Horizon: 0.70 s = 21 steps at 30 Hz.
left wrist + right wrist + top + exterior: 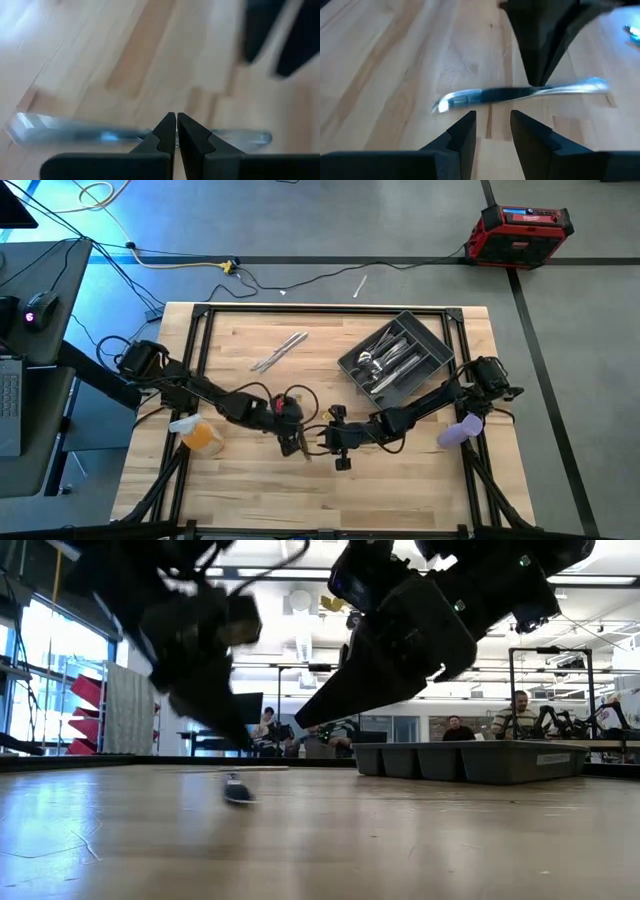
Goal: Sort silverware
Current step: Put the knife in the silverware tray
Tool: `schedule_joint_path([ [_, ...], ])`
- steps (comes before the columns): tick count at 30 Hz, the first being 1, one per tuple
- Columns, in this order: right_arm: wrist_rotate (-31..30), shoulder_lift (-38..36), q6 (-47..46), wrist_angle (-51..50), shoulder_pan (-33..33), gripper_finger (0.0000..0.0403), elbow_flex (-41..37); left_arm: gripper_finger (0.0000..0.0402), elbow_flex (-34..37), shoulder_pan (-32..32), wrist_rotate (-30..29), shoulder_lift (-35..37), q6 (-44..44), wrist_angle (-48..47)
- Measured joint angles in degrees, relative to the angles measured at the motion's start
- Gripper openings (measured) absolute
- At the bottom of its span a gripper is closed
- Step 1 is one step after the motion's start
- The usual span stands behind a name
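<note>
A slim silver piece of silverware [520,93] sits low over the wooden table near its front middle, and my left gripper [292,442] is shut on it. My right gripper [492,125] stands open just to the right of it, with its fingers short of the piece and nothing between them. The dark grey tray [437,348] at the far right holds several pieces of silverware. More silverware [280,350] lies flat on the table at the far middle. My left gripper pinches the piece between its two fingertips [167,131], at a spot on its slim shaft [547,89] nearer one end. The fingers slant down from the table's left and lie across the piece. The piece lies about level. It is clear of the table.
An orange thing [200,435] sits by the left arm and a purple one [462,430] by the right arm. One silver piece [358,285] lies on the floor beyond the table's far edge. Bare wood stretches along the front.
</note>
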<state>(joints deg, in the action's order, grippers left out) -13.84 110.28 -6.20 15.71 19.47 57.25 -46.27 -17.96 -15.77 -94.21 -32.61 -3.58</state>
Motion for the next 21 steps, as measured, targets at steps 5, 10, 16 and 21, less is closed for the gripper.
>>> schedule_joint_path([
  [5, 5.7, 0.0, -14.2, -1.2, -1.7, 0.0108, 0.0, 0.0000, -0.7, -0.3, 3.7, -0.1, 1.7, 0.5],
  [10, 15.2, 0.0, -22.1, -5.6, -4.3, 0.0108, 0.1, 0.0000, -0.8, -1.6, 10.1, -3.0, 2.1, 3.6],
  [16, 18.9, 0.0, -24.7, -7.2, -4.8, 0.0108, 0.1, 0.0000, -0.8, -5.0, 14.3, -8.0, 3.2, 13.3],
  [21, 21.2, 0.0, -25.6, -11.3, -4.2, 0.0108, 0.1, 0.0000, -0.8, -6.3, 13.5, -8.6, 2.9, 15.2],
])
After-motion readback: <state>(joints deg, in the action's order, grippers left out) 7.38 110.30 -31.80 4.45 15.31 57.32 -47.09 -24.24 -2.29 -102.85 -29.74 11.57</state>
